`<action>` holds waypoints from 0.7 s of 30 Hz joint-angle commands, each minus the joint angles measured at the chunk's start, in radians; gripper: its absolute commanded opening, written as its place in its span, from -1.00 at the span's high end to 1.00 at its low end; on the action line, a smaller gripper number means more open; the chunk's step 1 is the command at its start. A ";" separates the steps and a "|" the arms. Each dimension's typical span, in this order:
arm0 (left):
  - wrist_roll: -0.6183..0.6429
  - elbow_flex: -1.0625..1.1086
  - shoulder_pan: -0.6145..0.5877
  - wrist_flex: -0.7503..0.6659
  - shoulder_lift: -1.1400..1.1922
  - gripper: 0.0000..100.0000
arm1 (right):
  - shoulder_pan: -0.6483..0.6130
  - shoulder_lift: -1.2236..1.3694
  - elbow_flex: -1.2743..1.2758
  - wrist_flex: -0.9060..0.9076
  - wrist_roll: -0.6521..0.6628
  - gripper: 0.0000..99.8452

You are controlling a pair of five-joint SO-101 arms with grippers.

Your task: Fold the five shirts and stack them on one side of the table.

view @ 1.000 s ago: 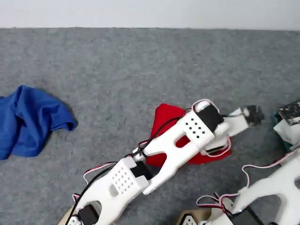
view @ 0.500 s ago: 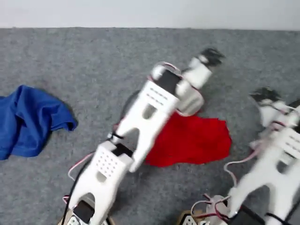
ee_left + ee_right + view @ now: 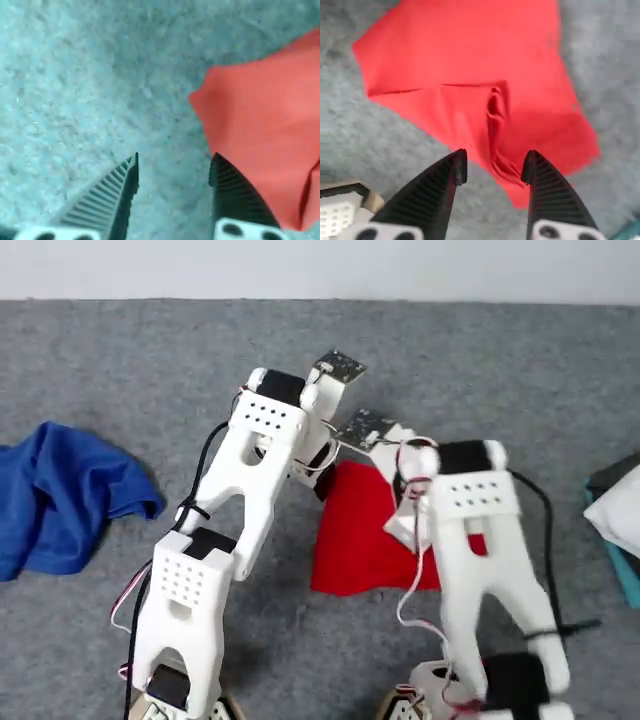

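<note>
Red shirt point(image 3: 470, 75) looked soft, limp and light. Left gripper point(image 3: 175, 161) was parted, with a shirt corner just beside one finger, probably the best pinch. Right gripper point(image 3: 496, 156) was parted above the rumpled edge.

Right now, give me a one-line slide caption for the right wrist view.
Open right gripper hovers over the red shirt lying on the grey table.
</note>
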 commanded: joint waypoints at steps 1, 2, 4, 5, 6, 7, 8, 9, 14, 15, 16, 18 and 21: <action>-0.008 0.002 0.014 0.026 -0.071 0.55 | -0.016 0.097 -0.080 -0.039 -0.040 0.61; -0.008 0.004 0.014 0.026 -0.071 0.55 | -0.016 0.122 -0.095 -0.048 -0.041 0.61; -0.006 0.004 0.012 0.026 -0.071 0.55 | -0.013 0.173 -0.130 -0.064 -0.046 0.61; -0.006 0.004 0.012 0.026 -0.071 0.55 | -0.013 0.200 -0.149 -0.065 -0.046 0.61; -0.006 0.004 0.012 0.026 -0.071 0.55 | -0.013 0.223 -0.169 -0.067 -0.046 0.61; -0.006 0.004 0.012 0.026 -0.071 0.55 | -0.015 0.245 -0.187 -0.071 -0.046 0.61; -0.006 0.004 0.012 0.026 -0.071 0.55 | -0.015 0.265 -0.206 -0.071 -0.046 0.61; -0.006 0.004 0.012 0.026 -0.071 0.55 | -0.015 0.288 -0.226 -0.071 -0.046 0.61; -0.006 0.004 -0.006 0.026 -0.071 0.55 | -0.019 0.348 -0.264 -0.096 -0.044 0.82; -0.006 0.005 -0.020 0.026 -0.071 0.55 | -0.019 0.349 -0.264 -0.110 -0.044 0.87; -0.005 0.005 -0.038 0.026 -0.071 0.55 | -0.019 0.351 -0.262 -0.122 -0.040 0.91; -0.005 0.005 -0.084 0.026 -0.071 0.55 | -0.013 0.351 -0.262 -0.137 -0.038 0.98; -0.005 0.005 -0.166 0.026 -0.071 0.55 | 0.004 0.349 -0.262 -0.128 -0.038 0.98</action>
